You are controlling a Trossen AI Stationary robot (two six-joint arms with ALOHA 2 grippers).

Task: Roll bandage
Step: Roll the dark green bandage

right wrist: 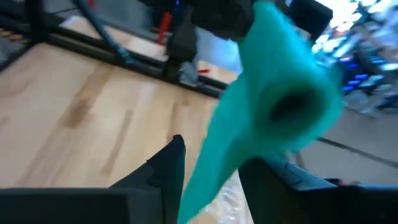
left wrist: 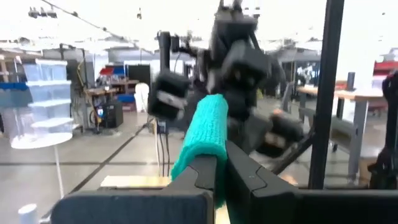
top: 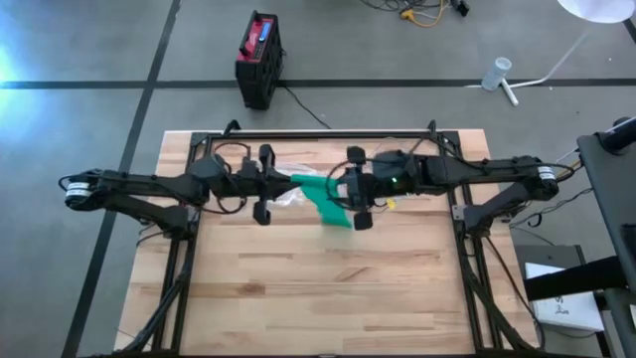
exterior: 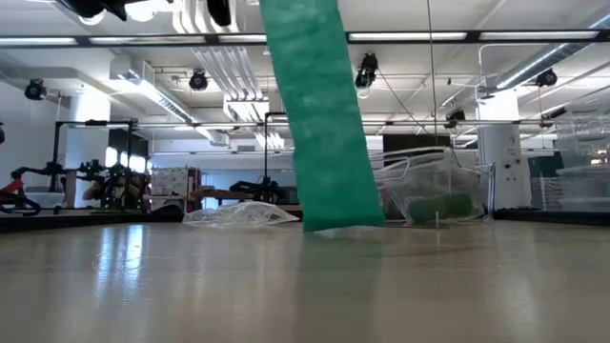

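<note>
Hanging closest to the table-level camera, the loose tail of the green woven elastic bandage (exterior: 319, 124) is draping down from above, and its free end is just reaching the pale wooden slatted tabletop (top: 328, 288). Behind it, farther back, I am seeing a crumpled clear plastic wrapper (exterior: 238, 214) lying flat on the wood.

From overhead, both arms are meeting over the far middle of the table. I am keeping the left gripper (top: 266, 186) pinched fully shut on the rolled end of the bandage; its wrist camera is showing the teal cylinder poking up between the two dark fingers (left wrist: 200, 177). The right gripper (top: 360, 189) is sitting just to the right of it, with the strip running between its fingers; its wrist camera is showing the roll's hollow core just ahead of the fingers. Its jaws are looking partway apart, so I am judging it as loosened around the strip rather than clamping it.

What is worrying me: with the right side slack, the only firm hold is on the left, so the wound turns may be starting to unspool under the tail's weight. If I re-close the right fingers off-centre, I may be crushing the core or catching only one layer, and the roll would be winding up skewed.
</note>
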